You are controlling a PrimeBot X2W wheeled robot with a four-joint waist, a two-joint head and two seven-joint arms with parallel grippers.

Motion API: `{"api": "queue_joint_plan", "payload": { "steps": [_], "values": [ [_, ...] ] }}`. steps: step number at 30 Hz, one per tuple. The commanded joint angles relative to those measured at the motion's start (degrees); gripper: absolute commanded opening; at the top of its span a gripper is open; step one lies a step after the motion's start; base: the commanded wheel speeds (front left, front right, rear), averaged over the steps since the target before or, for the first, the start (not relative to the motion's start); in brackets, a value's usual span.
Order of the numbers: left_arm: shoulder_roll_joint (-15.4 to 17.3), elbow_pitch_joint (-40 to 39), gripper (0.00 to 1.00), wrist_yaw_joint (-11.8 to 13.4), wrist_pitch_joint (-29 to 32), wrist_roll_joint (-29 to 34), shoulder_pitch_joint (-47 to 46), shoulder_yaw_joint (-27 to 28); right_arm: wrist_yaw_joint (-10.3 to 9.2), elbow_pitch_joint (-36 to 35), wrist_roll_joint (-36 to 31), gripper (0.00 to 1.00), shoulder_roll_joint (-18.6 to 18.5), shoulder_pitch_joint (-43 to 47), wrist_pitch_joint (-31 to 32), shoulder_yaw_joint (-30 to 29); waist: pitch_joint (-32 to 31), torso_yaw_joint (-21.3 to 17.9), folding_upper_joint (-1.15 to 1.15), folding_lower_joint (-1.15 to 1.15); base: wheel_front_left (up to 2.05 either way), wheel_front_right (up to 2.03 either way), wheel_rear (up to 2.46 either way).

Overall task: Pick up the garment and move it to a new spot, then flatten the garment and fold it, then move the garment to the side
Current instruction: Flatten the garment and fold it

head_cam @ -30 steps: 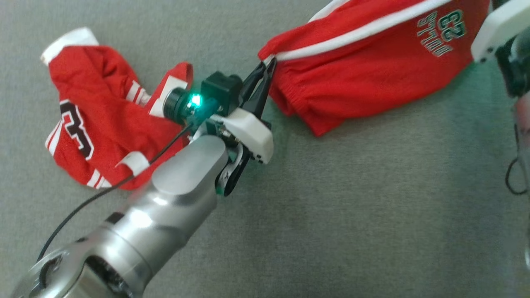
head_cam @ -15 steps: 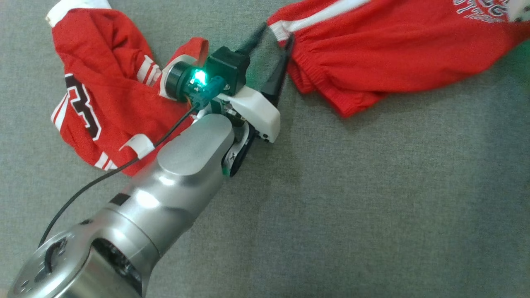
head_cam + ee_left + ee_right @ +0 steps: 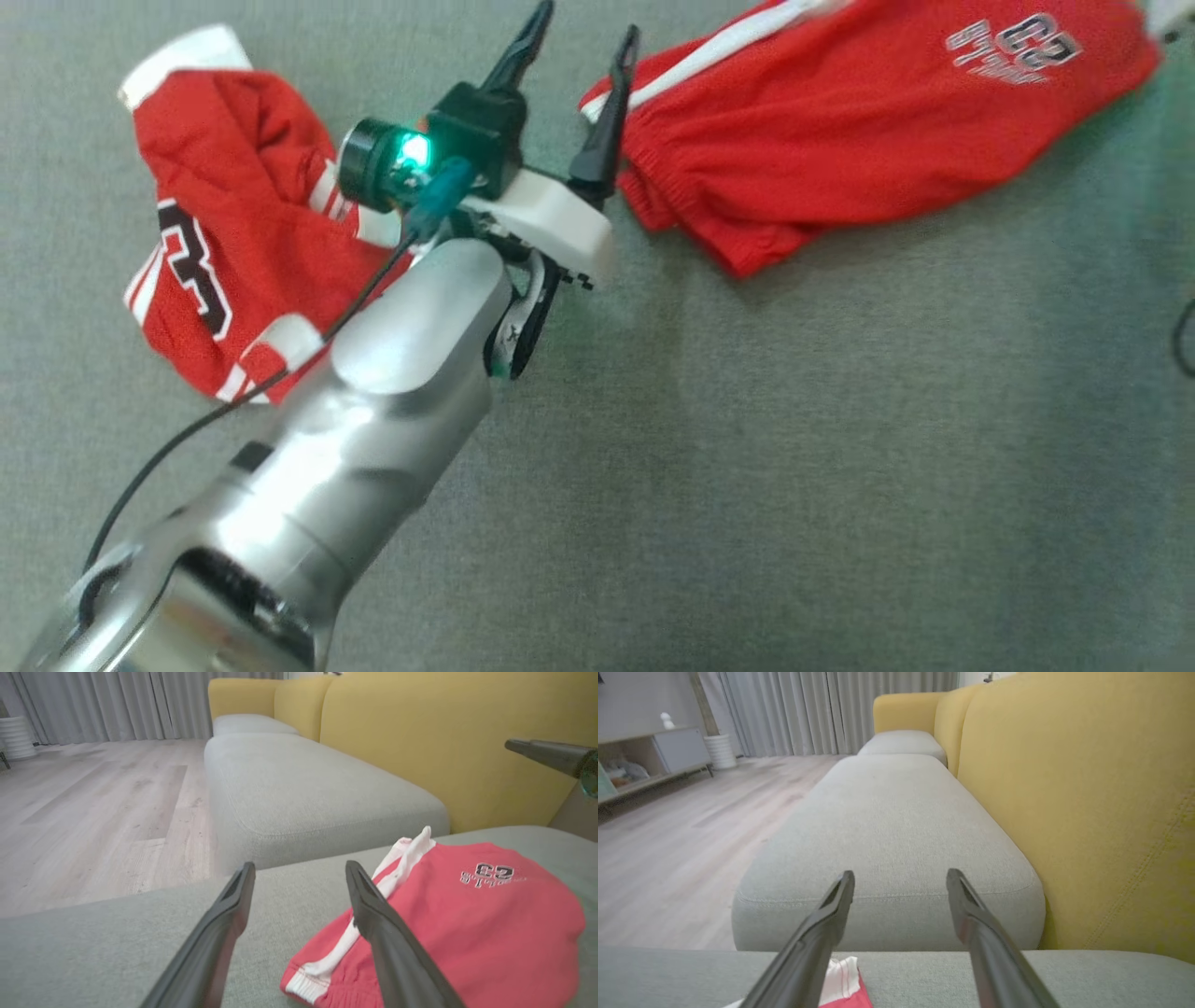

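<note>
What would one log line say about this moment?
red shorts: lying on grey sofa cushion | left gripper: open, empty, by their waistband | right gripper: open, empty | red jersey: crumpled, apart

Garment (image 3: pixel 840 140) red with white stripe, sofa seat (image 3: pixel 840 467) grey.

Head cam looks steeply down on the grey seat (image 3: pixel 840 467) from above, fairly close, w/ the left forearm (image 3: pixel 373 392) rising from lower left; left wrist cam sits low, just over the seat, facing along the left gripper (image 3: pixel 300 868) twd the next cushion (image 3: pixel 317 788), yellow backrest (image 3: pixel 444 742), wood floor (image 3: pixel 93 812) & curtains (image 3: pixel 117 704); right wrist cam sits equally low, facing much the same way along the right gripper (image 3: pixel 901 873), backrest on its right; head & left wrist views share the red shorts (image 3: pixel 840 121); both wrist views share cushion, backrest, floor, curtains.
</note>
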Motion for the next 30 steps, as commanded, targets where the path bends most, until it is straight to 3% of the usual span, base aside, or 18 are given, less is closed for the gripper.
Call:
{"api": "queue_joint_plan", "payload": {
  "steps": [1,6,11,19,25,30],
  "values": [
    [1.8,-2.3,1.00,0.6,-0.5,1.0,0.2,2.7,-0.04,-2.6,1.0,1.00,1.3,1.4,-0.9,0.5,-2.6,-1.4,0.00,0.00,0.00,0.00,0.00],
    [4.0,-8.9,1.00,1.9,-0.5,4.8,5.9,9.4,-0.04,-10.0,6.2,1.00,3.9,8.7,-1.9,1.8,-7.7,-3.5,0.00,0.00,0.00,0.00,0.00],
    [5.9,-15.4,1.00,2.3,-0.5,8.0,13.8,15.6,-0.04,-22.4,10.6,1.00,6.9,20.0,-2.0,0.9,-12.2,-5.3,0.00,0.00,0.00,0.00,0.00],
    [6.7,-22.6,1.00,1.8,-0.5,12.2,27.9,21.8,-0.04,-38.6,9.6,1.00,13.0,41.1,-2.0,-0.6,-17.7,-7.0,0.00,0.00,0.00,0.00,0.00],
    [6.1,-24.6,1.00,1.1,-0.5,15.0,37.4,24.7,-0.04,-45.4,9.0,1.00,14.5,54.0,-1.0,-0.2,-19.7,-7.7,0.00,0.00,0.00,0.00,0.00],
    [4.6,-25.7,1.00,-0.1,-0.5,17.3,42.5,26.1,-0.04,-48.1,11.2,1.00,14.5,59.3,-0.6,1.6,-20.0,-7.9,0.00,0.00,0.00,0.00,0.00]
  ]
}}
